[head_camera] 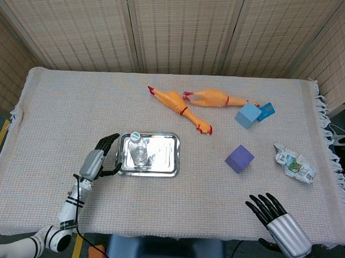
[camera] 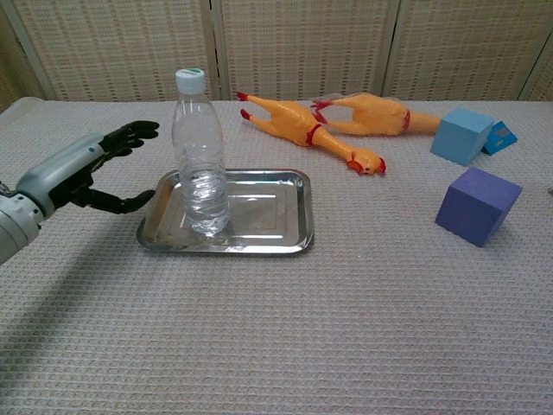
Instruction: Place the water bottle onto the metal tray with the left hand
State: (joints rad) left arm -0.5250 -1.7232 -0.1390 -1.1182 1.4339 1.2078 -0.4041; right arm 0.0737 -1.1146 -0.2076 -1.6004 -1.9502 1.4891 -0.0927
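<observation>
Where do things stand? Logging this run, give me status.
Left hand open, clear of water bottle. Bottle upright on metal tray. Right hand open, idle. Nothing in the way.

Legible text: none

Crumpled wrapper (head_camera: 295, 164) carries coloured print too small to read; water bottle (camera: 200, 156) shows no readable label, nor do the blocks
</observation>
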